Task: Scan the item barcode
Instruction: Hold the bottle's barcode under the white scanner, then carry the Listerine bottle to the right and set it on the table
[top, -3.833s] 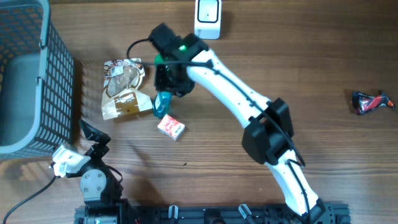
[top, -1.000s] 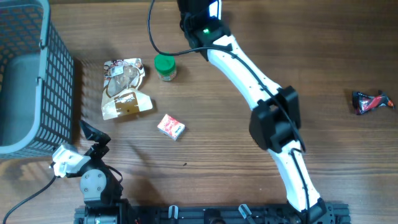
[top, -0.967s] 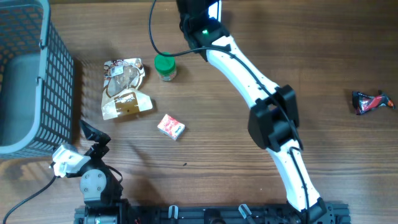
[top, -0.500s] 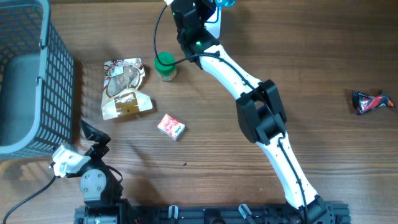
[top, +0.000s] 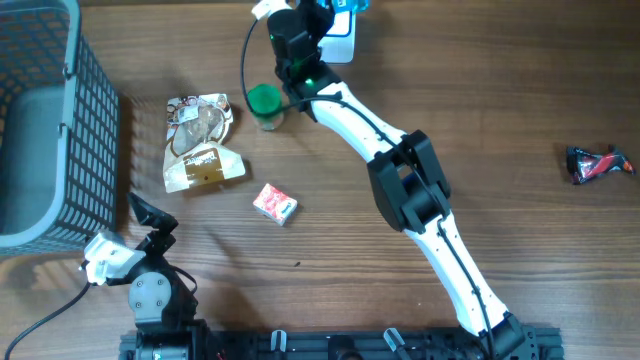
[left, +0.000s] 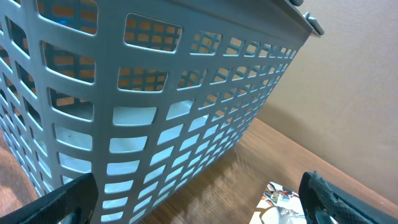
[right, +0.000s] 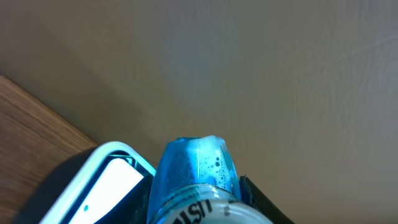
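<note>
- Right gripper is at the far edge of the table, jaws partly closed around the blue bottle.
- The bottle is lifted off the table, right beside and over the scanner. Whether the two touch can't be told.
- Right wrist view: the bottle's clear blue end fills the lower centre, with the scanner's white frame and bright window just to its left. No barcode is readable on the label from here.
- Left gripper is parked near the table's front-left, jaws fully spread, holding nothing, facing the grey basket.
- On the table: green-capped jar upright near the right arm, snack bag left of it, small red-white box below, red-black wrapper well apart at the right.
</note>
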